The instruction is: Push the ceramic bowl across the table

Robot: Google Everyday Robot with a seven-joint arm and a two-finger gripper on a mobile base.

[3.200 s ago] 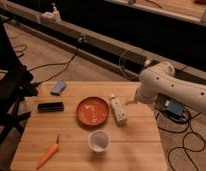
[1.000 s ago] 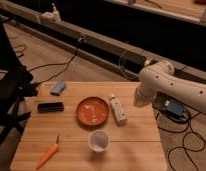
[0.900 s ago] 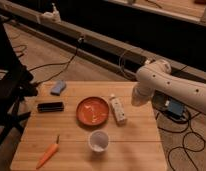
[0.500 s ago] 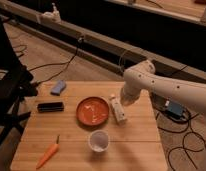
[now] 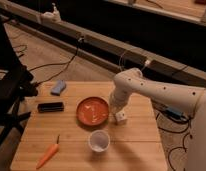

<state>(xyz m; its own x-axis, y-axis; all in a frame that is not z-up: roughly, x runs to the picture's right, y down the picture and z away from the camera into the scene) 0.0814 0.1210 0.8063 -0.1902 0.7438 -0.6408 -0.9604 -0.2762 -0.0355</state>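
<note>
Camera view: ceramic bowl (image 5: 93,111) beside jaws

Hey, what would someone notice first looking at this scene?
The white robot arm reaching in from the right, its tool low beside the right rim of the orange-red ceramic bowl in the middle of the table. Next, the white cup in front of the bowl and the carrot near the table's front-left corner.

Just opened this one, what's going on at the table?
A white robot arm reaches in from the right, its gripper low over the table beside the right rim of the ceramic bowl. The bowl sits mid-table, a white cup in front of it and a carrot nearer the left corner. Whether the gripper touches the bowl is unclear.
</note>
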